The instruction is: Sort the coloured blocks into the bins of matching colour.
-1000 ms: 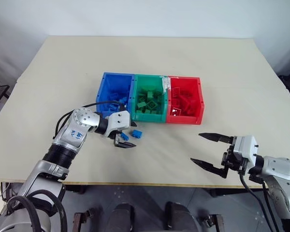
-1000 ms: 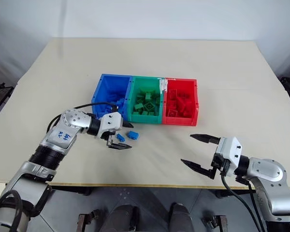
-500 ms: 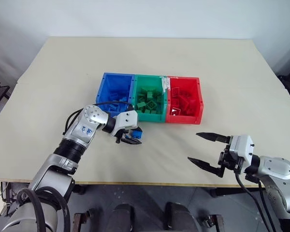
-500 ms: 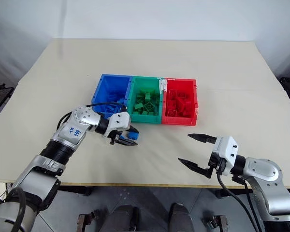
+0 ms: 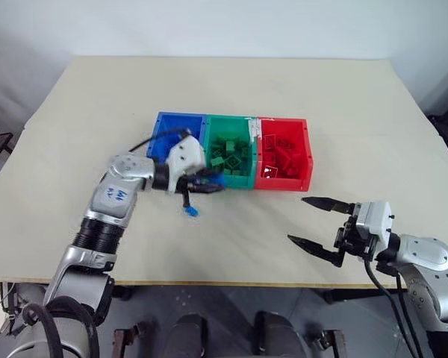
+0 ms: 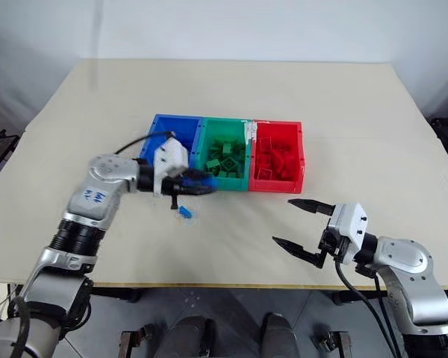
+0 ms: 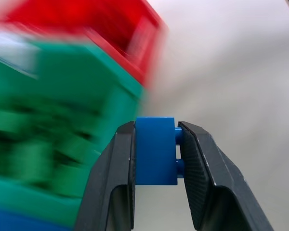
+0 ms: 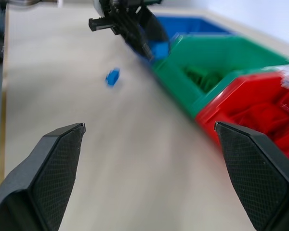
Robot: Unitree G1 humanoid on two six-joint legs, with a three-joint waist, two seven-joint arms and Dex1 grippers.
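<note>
Wide pale surface (image 5: 343, 112), with 3 joined bins in a row at its middle: blue bin (image 5: 164, 127), green bin (image 5: 235, 177), red bin (image 5: 305, 153), each already holding blocks of its own colour. Left gripper (image 7: 156, 154) up off the surface, just in front of the blue and green bins, clamped on a small blue block (image 7: 155, 150), studs pressed against 1 finger. Right gripper (image 5: 319, 221) hanging well apart on the right, near the front edge, spread wide and carrying nothing. 1 more blue block (image 5: 190, 211) lying loose on the surface, just below the left gripper.

Step in hand, by the look of it: carry phase, block lifted and heading for its bin. Next move calls for swinging leftward over the blue bin's open top, clear of the green wall beside it, then releasing. After that, the loose blue block waits for pickup.
</note>
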